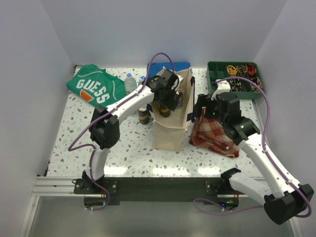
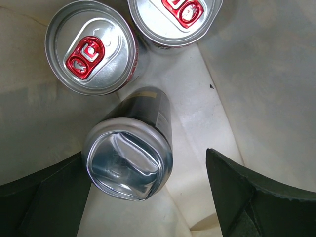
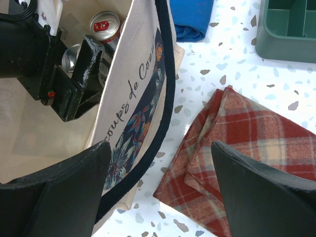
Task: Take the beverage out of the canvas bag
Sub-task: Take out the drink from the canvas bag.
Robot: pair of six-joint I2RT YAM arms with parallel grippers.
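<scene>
Canvas bag upright mid-table seen from above, left gripper down in its mouth. Left wrist: dark can leaning on bag floor between wide-spread jaws, ungripped, red-tabbed cans beside. Right wrist: right gripper wide over the bag's rim, empty. Nothing lifted yet.

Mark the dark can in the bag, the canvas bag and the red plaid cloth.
dark can (image 2: 129, 165): left wrist view, on its dented silver end.
canvas bag (image 3: 129, 96): right wrist view, on its printed side wall.
red plaid cloth (image 3: 247, 143): right wrist view, on its top fold.
</scene>
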